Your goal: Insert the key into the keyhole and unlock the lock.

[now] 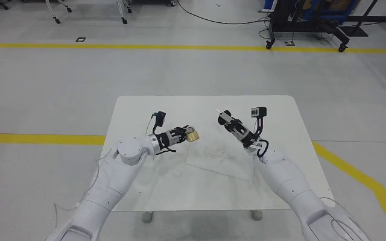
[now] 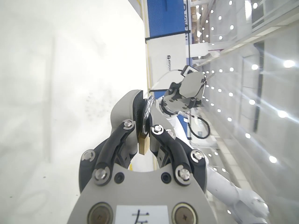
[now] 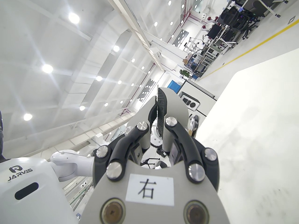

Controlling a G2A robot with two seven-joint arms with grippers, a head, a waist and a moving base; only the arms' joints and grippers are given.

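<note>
Padlock (image 1: 193, 136) clenched in left jaws, key (image 1: 219, 111) pinched in right jaws, held apart; a skewed approach could twist the thin key loose.

Table (image 1: 271, 114): white, matt, faintly scuffed; you'll see a clear glossy sheet (image 1: 220, 159) on it.
Lock (image 1: 193, 137), ten o'clock of that sheet: brass-coloured metal body, satin; shackle (image 2: 147, 114) bright polished metal.
Left gripper (image 2: 146, 101): smooth grey matt shells, black ribbed pads (image 2: 137, 110), probably rubber.
</note>
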